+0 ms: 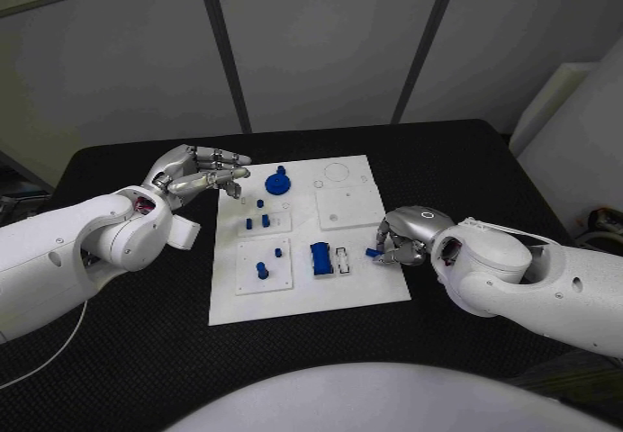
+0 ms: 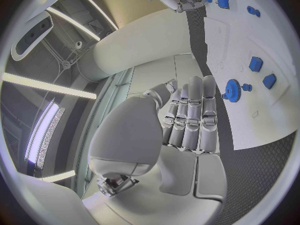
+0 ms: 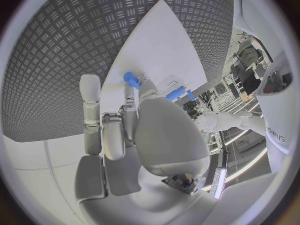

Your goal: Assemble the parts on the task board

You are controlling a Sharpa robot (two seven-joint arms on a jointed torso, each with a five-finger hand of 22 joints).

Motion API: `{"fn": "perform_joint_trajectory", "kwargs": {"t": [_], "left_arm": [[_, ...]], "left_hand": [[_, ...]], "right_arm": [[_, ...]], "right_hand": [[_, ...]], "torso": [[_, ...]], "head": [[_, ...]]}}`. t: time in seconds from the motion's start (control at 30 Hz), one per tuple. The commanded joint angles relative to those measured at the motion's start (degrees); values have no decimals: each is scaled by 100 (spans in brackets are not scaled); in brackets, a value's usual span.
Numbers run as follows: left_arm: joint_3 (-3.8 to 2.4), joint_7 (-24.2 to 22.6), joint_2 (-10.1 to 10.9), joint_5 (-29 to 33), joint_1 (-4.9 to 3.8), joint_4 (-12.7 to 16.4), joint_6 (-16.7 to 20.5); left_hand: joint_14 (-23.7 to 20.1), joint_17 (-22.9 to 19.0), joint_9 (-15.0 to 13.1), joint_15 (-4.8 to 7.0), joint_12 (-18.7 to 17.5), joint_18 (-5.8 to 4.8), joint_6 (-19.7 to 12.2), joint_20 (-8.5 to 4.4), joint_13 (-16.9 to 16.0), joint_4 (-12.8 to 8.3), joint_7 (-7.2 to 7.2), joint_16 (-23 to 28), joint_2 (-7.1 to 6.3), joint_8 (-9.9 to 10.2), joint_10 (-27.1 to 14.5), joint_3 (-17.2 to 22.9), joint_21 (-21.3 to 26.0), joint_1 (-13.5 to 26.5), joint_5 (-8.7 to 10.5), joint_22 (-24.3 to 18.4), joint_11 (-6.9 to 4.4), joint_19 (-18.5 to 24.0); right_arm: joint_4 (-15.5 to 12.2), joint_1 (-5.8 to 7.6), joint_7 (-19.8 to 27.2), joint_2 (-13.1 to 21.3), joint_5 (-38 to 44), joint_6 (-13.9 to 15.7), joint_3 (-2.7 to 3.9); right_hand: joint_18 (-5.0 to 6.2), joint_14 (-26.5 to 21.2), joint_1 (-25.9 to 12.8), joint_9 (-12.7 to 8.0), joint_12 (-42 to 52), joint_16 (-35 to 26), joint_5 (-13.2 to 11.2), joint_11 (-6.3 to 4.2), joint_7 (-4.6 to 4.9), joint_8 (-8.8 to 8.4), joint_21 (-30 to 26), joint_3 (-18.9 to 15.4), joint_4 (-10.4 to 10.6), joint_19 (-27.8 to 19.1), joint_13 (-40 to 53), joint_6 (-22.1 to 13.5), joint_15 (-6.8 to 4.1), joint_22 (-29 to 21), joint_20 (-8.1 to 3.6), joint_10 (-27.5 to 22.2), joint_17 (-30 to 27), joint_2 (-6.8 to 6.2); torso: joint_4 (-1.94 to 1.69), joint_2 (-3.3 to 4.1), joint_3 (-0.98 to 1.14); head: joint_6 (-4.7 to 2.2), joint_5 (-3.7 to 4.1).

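The white task board [image 1: 357,279] lies in the middle of the black table. On it are a blue gear [image 1: 278,183], four small blue pieces [image 1: 256,216], a blue peg [image 1: 261,270] and a blue block [image 1: 320,259]. My right hand [image 1: 409,236] is at the board's right edge and pinches a small blue part [image 1: 373,253] just right of the block; the right wrist view has that part [image 3: 131,78] at its fingertips [image 3: 146,85]. My left hand [image 1: 194,175] hovers off the board's upper left corner, fingers apart and holding nothing. In the left wrist view its fingers [image 2: 190,115] stretch toward the gear [image 2: 232,90].
Raised white sub-plates [image 1: 348,209] with holes and slots sit on the board's right and lower left. A white slotted holder [image 1: 343,262] stands beside the blue block. Black table [image 1: 143,342] surrounds the board.
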State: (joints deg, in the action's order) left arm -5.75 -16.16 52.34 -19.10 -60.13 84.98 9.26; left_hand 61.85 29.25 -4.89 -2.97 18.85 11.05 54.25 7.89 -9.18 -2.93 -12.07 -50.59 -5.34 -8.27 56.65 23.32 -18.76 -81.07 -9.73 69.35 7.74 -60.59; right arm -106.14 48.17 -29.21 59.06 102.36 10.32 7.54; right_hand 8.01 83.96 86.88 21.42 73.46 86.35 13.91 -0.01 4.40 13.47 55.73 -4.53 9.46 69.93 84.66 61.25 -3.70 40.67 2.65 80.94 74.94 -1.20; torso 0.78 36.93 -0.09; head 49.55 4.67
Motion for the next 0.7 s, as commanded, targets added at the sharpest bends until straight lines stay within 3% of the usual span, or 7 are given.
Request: {"fn": "perform_joint_trajectory", "kwargs": {"t": [0.03,0.17,0.33,0.47,0.7], "left_arm": [[-2,-24,3,11,-7,16,-65],[-2,-23,8,11,-7,19,-60],[-2,-21,9,11,-7,22,-57],[-2,-21,10,11,-7,25,-56],[-2,-21,14,11,-7,24,-54]], "left_hand": [[-25,-7,8,4,20,-73,-33,24,10,-37,-3,29,23,-28,-40,14,-1,-6,15,9,9,15],[-25,-7,8,4,21,-73,-33,24,10,-37,-4,29,23,-28,-41,15,-2,-6,14,9,9,16],[-25,-7,8,4,21,-73,-33,24,10,-37,-4,29,23,-28,-41,15,-2,-6,14,9,9,16],[-25,-8,9,4,22,-73,-35,23,11,-40,-4,29,25,-30,-42,19,-4,-9,14,11,9,17],[-26,-8,9,4,22,-73,-35,23,11,-40,-4,29,25,-30,-42,19,-4,-9,14,12,9,17]], "right_arm": [[72,-49,-225,16,48,-335,-50],[21,-49,-292,63,-468,-200,-49],[-72,-47,-295,114,-830,-77,-48],[-145,-45,-265,148,-1004,117,-47],[-321,-43,-155,191,-1302,717,-45]], "right_hand": [[81,453,239,6,9,-37,243,-19,-3,-30,-21,149,-1,-8,-838,41,-17,7,-22,-29,798,184],[80,462,151,-1,11,-18,698,-35,-19,-63,-9,420,60,20,-833,67,-32,25,-36,-12,834,146],[77,466,91,14,6,-7,912,-35,-18,-81,-4,722,64,36,-833,71,-36,37,-44,-1,854,60],[74,469,5,38,4,0,958,-39,-11,-83,7,969,67,52,-833,77,-32,58,-45,10,869,-30],[66,487,-222,101,63,45,900,-59,-58,-40,43,1275,109,94,-787,132,-52,113,-52,66,946,-181]], "torso": [[5,-5,1],[1,-4,0],[-4,-8,0],[-10,-1,1],[2,-2,4]], "head": [[3,-1],[1,-3],[-19,-17],[-12,-30],[-1,-67]]}}
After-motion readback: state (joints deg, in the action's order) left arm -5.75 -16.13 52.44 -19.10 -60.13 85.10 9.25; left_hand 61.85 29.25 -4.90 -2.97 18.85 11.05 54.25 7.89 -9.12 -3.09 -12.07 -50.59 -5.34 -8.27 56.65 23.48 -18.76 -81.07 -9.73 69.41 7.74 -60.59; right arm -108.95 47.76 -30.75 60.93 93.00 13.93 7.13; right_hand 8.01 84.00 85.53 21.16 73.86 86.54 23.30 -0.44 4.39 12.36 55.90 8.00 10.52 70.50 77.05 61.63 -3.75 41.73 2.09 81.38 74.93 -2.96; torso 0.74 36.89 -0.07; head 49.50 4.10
